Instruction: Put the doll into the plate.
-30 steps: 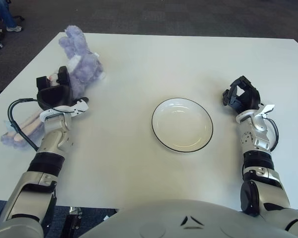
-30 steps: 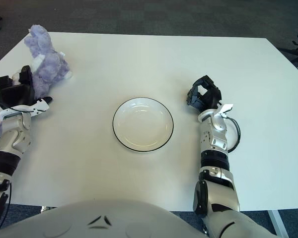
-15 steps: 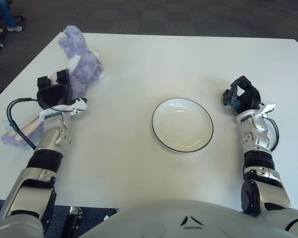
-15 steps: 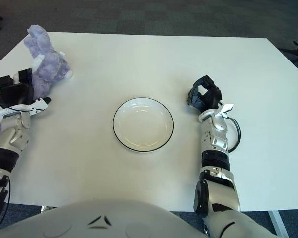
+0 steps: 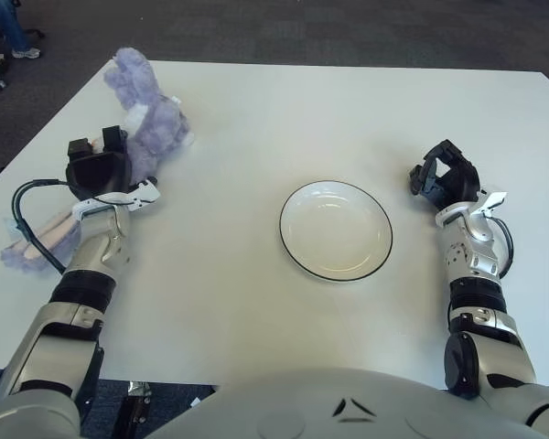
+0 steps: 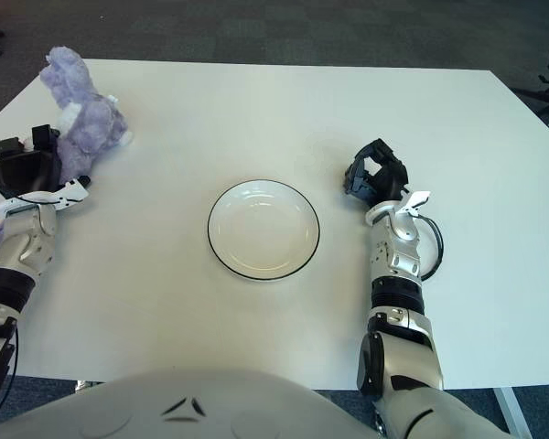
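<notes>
Soft lilac plush doll w/ long ears (image 5: 149, 114) sat at far-left of white rectangular table (image 5: 284, 119), well apart from the round white plate w/ thin dark rim (image 5: 336, 229) lying empty near table centre, so transfer not yet started. Left hand (image 5: 96, 169) sat just beside doll's near side, black fingers up against the fur, apparently touching; looked like a reach lined up from the near side because that is the closest face of the toy. Whether fingers had actually closed on the plush: cannot tell, the contact was hidden. Second pale purple-and-pink soft thing (image 5: 38, 240) lay at left table edge, partly under left forearm; not clear if separate toy or part of same doll. Right hand (image 5: 446, 176) parked on table right of plate, fingers curled in loosely, holding nothing; prob. kept out of the way since doll is on the other side. Plate left clear in the middle, within reach of left arm, so a lift and rightward carry seemed the likely next need. Risk: floppy plush could sag or slip from a shallow pinch.
</notes>
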### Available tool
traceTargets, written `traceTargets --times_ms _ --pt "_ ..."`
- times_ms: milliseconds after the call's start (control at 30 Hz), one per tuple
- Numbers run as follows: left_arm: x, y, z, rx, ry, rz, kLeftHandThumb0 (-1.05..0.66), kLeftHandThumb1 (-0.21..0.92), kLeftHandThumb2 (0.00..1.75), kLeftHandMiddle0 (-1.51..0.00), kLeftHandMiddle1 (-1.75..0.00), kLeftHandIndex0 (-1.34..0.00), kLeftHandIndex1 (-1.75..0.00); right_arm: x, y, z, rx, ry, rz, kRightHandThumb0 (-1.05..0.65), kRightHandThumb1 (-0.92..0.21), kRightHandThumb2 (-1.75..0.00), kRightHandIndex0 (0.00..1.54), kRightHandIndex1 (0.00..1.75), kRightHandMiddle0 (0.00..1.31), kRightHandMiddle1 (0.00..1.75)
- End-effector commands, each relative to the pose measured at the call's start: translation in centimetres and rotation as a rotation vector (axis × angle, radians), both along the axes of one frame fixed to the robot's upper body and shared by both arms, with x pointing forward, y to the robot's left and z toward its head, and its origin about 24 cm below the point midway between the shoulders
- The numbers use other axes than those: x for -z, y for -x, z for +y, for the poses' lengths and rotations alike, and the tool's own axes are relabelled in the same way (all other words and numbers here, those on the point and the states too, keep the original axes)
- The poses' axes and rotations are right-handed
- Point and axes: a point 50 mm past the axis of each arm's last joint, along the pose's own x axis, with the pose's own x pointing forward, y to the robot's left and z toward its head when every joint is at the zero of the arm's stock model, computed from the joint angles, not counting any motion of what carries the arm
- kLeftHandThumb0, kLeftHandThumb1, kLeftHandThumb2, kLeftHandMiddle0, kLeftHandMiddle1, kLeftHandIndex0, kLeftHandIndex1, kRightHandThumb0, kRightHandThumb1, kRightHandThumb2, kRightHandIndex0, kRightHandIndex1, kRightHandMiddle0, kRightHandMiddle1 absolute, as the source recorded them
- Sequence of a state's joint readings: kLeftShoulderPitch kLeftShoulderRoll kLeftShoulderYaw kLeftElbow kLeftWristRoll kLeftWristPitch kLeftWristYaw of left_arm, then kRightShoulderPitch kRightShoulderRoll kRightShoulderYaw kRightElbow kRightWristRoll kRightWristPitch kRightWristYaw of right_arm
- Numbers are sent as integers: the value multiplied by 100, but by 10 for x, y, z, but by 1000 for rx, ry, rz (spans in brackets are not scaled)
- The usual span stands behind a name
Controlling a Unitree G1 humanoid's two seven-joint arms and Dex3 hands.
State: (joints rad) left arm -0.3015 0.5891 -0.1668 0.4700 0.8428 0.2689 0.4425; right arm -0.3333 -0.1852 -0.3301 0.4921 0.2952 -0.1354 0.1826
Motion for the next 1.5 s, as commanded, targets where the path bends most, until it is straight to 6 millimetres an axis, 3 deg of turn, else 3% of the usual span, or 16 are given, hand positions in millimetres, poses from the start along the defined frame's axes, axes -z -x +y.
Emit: traceTargets --times_ms 0,100,233,333,533,700,1467 --pt "24 11 -3 -5 22 109 7 44 114 -56 -167 -24 -174 24 10 0 3 -47 120 -49 -29 -134 122 175 64 175" --pt "23 12 -4 -5 14 100 2 35 123 -63 -161 -37 -174 24 10 0 0 -51 121 -49 -29 -135 122 175 64 175" --pt "22 12 -5 -7 11 89 0 19 140 -68 -172 -59 -160 24 10 0 -5 -54 119 -50 -29 -135 122 175 64 175" --pt "22 12 -5 -5 9 82 0 15 148 -66 -174 -64 -165 24 10 0 -8 -52 118 -50 -29 -135 122 175 64 175" --pt "22 12 -6 1 7 67 0 7 157 -69 -169 -69 -174 25 10 0 -13 -49 119 -50 -29 -135 122 175 64 175" --pt "21 13 -7 6 17 43 0 4 155 -78 -152 -73 -174 25 10 0 -17 -46 118 -50 -29 -135 122 175 64 175" --pt "-5 20 -23 52 214 -231 0 5 149 -85 -133 -75 -175 25 9 -1 -35 -55 133 -49 -29 -134 122 175 64 175"
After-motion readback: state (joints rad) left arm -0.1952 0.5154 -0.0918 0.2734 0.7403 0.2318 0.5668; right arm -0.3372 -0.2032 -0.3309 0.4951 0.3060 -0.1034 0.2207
